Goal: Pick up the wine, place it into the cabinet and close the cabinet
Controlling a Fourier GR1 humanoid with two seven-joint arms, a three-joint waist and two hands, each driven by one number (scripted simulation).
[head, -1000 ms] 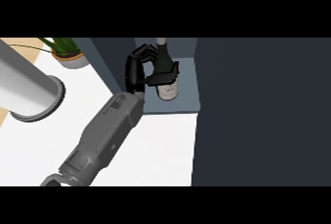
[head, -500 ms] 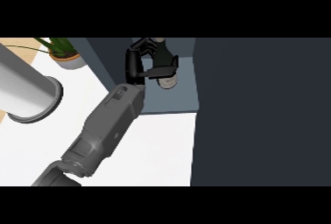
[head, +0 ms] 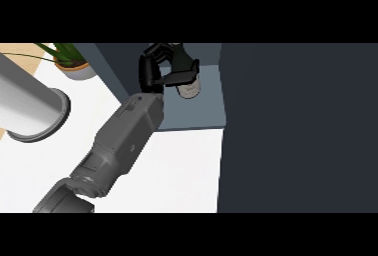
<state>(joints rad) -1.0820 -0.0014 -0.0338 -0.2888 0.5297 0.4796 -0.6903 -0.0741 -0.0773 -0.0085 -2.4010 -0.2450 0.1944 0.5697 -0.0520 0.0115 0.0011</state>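
Wine (head: 190, 89) stood inside the open cabinet (head: 199, 117), on its grey-blue shelf, close to the dark right-hand wall. The pale lower body of the bottle showed; the dark green part above it showed between the fingers and thumb of the black hand (head: 164, 67). That hand, on the grey forearm (head: 122, 142) which rose from the view's lower left, could not be told as left or right with certainty from this view alone; it was the only hand in sight. Its fingers were curled round the top of the bottle, the thumb lying across the front just above the pale body, so the hand was grasping the wine rather than released from it. Whether the bottle's base rested on the shelf or hung just above it could not be told.

The cabinet's dark door (head: 295, 130) filled the right side of the view and stood open. Left of the cabinet lay the white counter (head: 173, 170). A large grey cylinder (head: 26, 107) sat at the counter's left edge, and a potted plant (head: 70, 62) stood at the far left corner, well apart from the hand.
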